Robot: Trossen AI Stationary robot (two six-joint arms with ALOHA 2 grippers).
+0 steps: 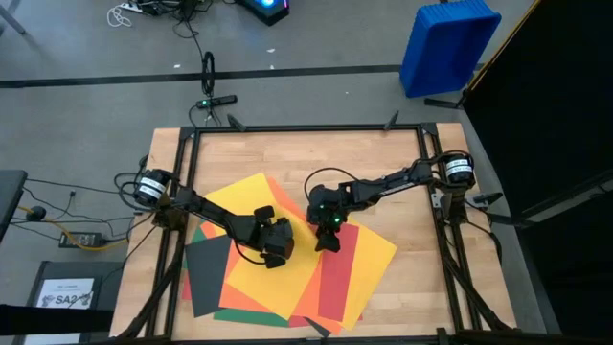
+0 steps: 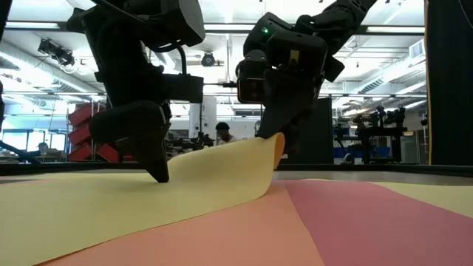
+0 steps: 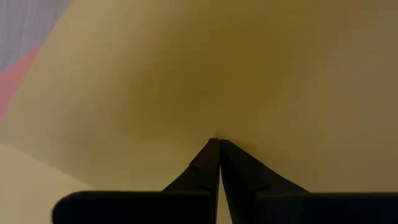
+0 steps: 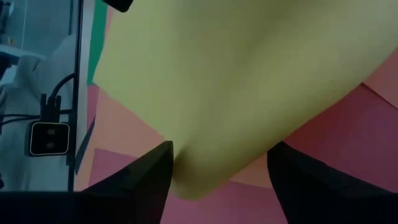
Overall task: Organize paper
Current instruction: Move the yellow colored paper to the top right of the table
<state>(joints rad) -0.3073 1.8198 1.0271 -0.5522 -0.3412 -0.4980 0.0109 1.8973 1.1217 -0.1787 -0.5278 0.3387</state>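
Note:
Overlapping sheets of paper lie in the middle of the wooden table: a yellow sheet (image 1: 263, 287) on top, with orange (image 1: 287, 199), red (image 1: 335, 278), dark grey (image 1: 206, 273), green (image 1: 247, 314) and another yellow (image 1: 375, 251) around it. My left gripper (image 1: 278, 255) is shut, its tips down on the top yellow sheet (image 2: 89, 207). My right gripper (image 1: 328, 245) stands open just to its right. The yellow sheet's edge (image 2: 272, 144) curls up off the pile and lies between the right gripper's spread fingers (image 4: 149, 180). My left gripper presses its shut fingertips (image 3: 214, 149) down on the top yellow sheet's face (image 3: 214, 127), slanting down from above. The sheet lies flat on the pile there (image 2: 159, 179) and rises from that spot toward the other arm. My right gripper has the sheet's raised edge (image 4: 199, 177) between its open fingers. The edge lies against one finger (image 4: 163, 163); a closed hold does not show.
Black frame rails (image 1: 182, 192) run along the table's sides. Bare wood (image 1: 316, 153) shows at the far part. Off the table stand a blue bin (image 1: 448, 43) at the far right and a white printed sheet (image 1: 67, 292) at the near left.

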